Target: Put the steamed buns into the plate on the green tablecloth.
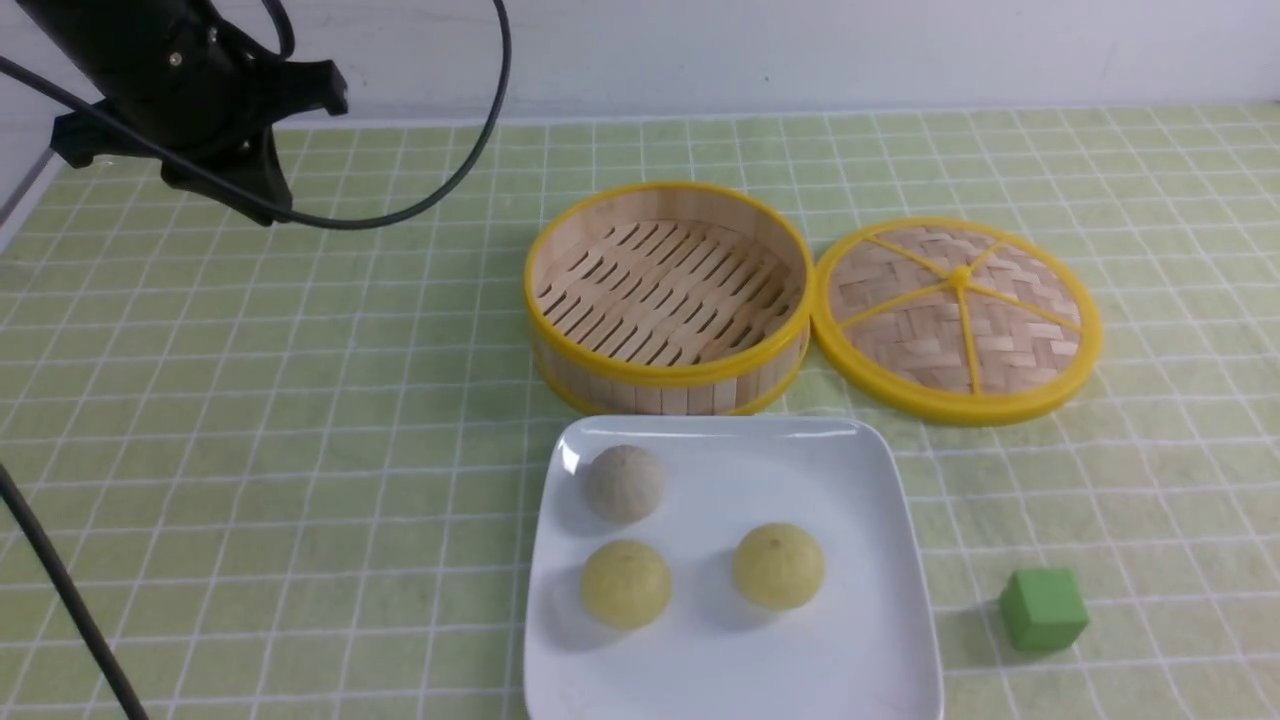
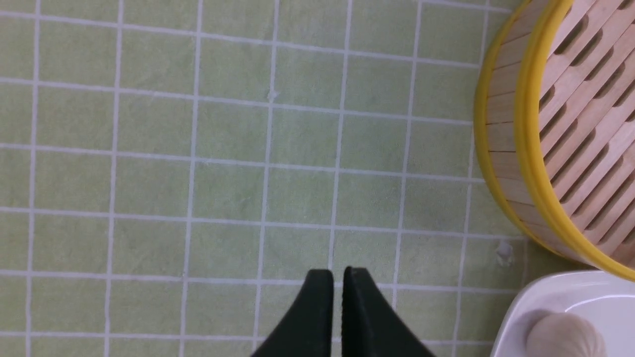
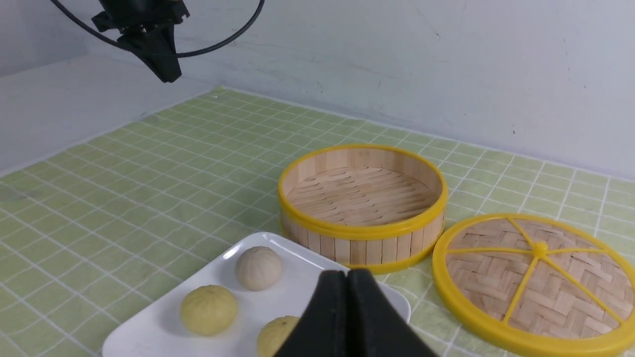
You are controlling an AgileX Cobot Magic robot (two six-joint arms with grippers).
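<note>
Steamed buns (image 1: 778, 566): you have all three, two yellow and one grey, resting apart on the plate (image 1: 860, 640), which sits at the near edge of the green tablecloth (image 1: 300, 450). Steamer (image 1: 668, 296) stands just beyond the plate, lid (image 1: 958, 318) flat beside it. Your left gripper (image 2: 338, 273) hangs above the far left corner, fingertips almost touching, gripping nothing. Your right gripper (image 3: 347, 273) is pressed closed, likewise empty.

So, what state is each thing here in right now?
Steamer: open, empty.
Lid: off, lying beside the steamer.
Plate: holding all three steamed buns.
Steamed buns: on the plate, apart.
Green cube: upright on the tablecloth.
Left end effector: shut, empty.
Right end effector: shut, empty.
</note>
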